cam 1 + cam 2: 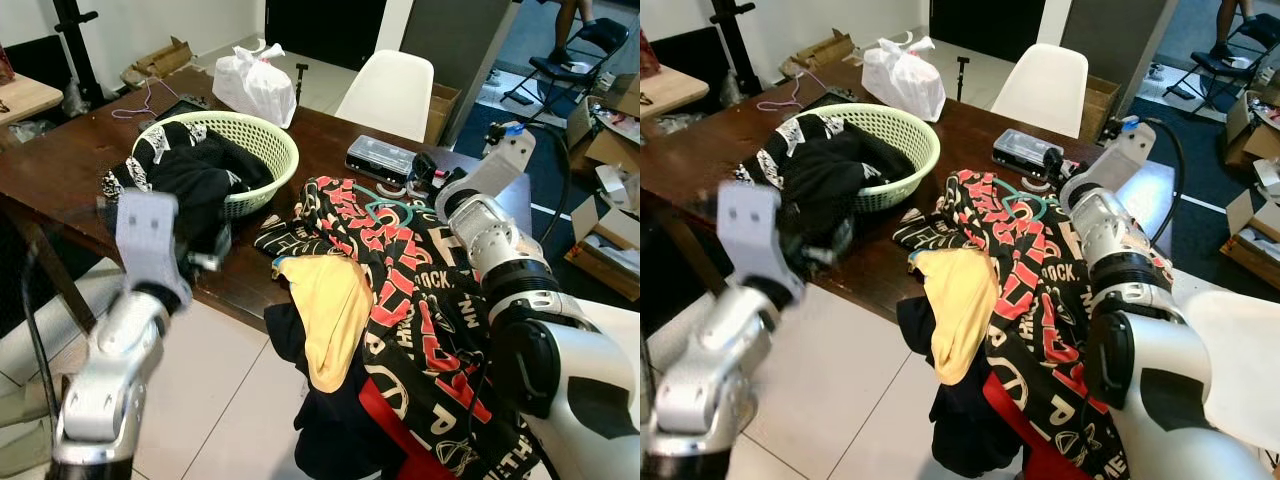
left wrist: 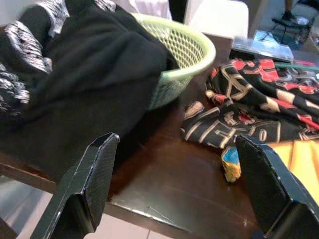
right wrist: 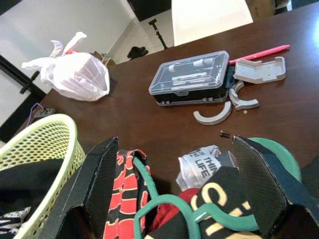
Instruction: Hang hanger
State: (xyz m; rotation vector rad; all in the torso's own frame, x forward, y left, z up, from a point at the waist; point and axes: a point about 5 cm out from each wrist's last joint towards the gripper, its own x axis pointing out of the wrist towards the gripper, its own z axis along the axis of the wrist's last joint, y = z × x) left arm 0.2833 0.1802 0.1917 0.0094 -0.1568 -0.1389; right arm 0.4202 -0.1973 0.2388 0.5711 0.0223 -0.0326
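Right gripper (image 3: 172, 199) open over green hanger (image 3: 174, 211) on patterned shirt (image 1: 420, 300); left gripper (image 2: 174, 184) open above surface (image 2: 184, 184)

Left arm (image 1: 115, 365): silver metal segments, rounded at the joint, ending in a pale grey flat-sided wrist block; a thin black cable ran alongside it.
Right arm (image 1: 500, 250): silver ribbed cylinder sections split by black rings, with a large black joint housing nearest the body.
Right wrist block (image 1: 503, 160): pale grey, with a small blue part on top and a black cable looping off.
Shoulder shell (image 1: 610, 370): smooth and white.
Left gripper (image 2: 174, 194): two long black angular fingers.
Right gripper (image 3: 172, 191): the same black faceted fingers.
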